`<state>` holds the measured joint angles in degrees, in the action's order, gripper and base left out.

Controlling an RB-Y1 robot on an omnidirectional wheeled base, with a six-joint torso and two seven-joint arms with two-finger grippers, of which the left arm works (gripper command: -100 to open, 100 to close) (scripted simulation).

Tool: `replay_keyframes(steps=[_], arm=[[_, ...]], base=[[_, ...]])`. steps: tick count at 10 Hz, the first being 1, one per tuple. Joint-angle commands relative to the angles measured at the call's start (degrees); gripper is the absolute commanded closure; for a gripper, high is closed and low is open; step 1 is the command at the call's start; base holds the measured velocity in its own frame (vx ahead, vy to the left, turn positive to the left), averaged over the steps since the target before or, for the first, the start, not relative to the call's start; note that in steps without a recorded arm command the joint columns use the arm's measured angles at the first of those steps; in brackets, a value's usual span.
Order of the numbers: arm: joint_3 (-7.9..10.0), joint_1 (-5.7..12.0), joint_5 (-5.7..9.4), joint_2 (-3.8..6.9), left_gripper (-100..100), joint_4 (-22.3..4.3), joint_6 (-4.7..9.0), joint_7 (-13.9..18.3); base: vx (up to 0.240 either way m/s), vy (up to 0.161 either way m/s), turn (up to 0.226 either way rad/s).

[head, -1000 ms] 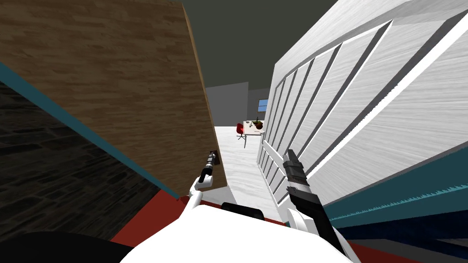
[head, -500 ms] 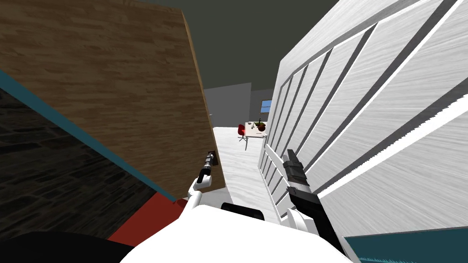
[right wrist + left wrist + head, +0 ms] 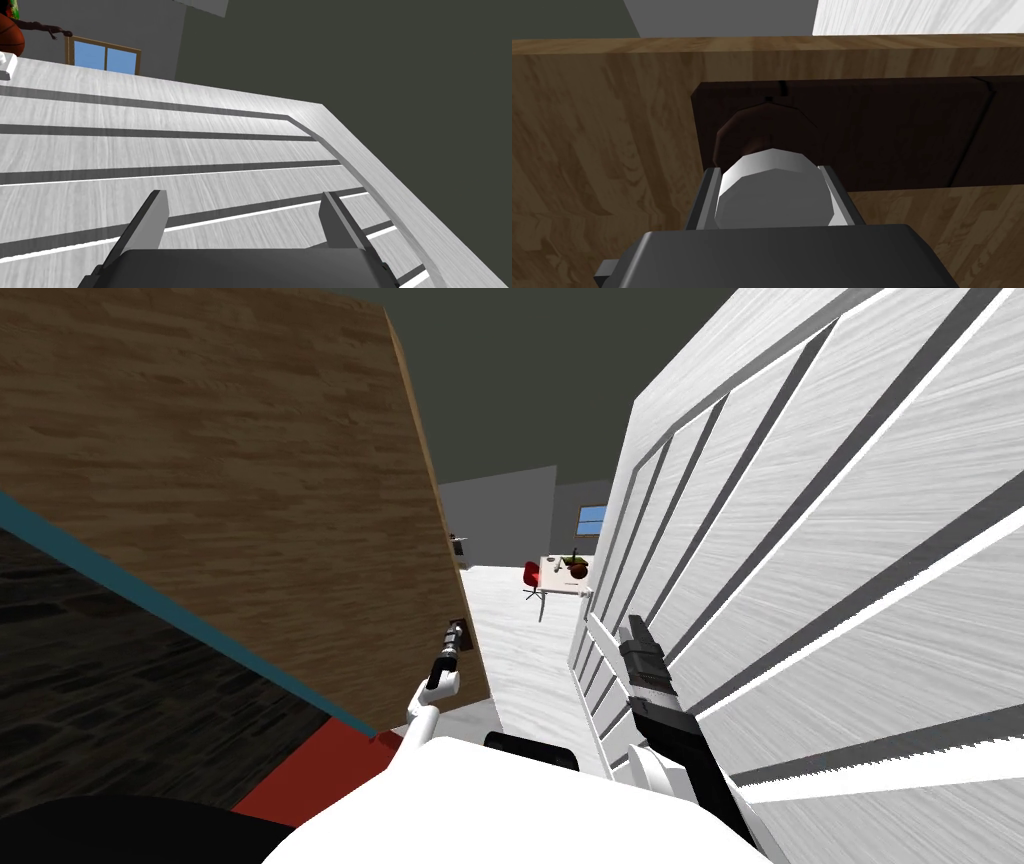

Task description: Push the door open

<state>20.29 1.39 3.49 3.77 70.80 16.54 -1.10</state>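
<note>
Brown wooden door (image 3: 250,488) stands upright, ajar on my left, free edge pointing ahead. My left gripper (image 3: 768,172) clamps its round silvery knob (image 3: 772,197); right gripper (image 3: 243,196) gapes, empty.

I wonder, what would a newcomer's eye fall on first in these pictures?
Probably the big brown wooden door on my left, with the left gripper shut on its silver knob near the door's edge. Next, the white panelled surface on my right, where the right gripper hangs open, and the red chair in the gap beyond.
</note>
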Motion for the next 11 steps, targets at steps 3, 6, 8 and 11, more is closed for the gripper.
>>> replay_keyframes(steps=[3,6,8,11], arm=[[1.29,0.02,0.16,-0.49,100,-0.1,-0.1,-0.3],[3.67,-0.62,2.66,0.32,100,0.6,0.08,-2.4],[5.1,-1.11,4.28,0.64,100,1.1,0.14,-3.8],[7.72,-1.99,7.25,0.99,100,1.9,0.25,-6.4]], base=[[0.162,-0.054,0.069],[0.175,0.014,-0.03],[0.201,0.015,-0.021],[0.194,0.019,-0.037]])
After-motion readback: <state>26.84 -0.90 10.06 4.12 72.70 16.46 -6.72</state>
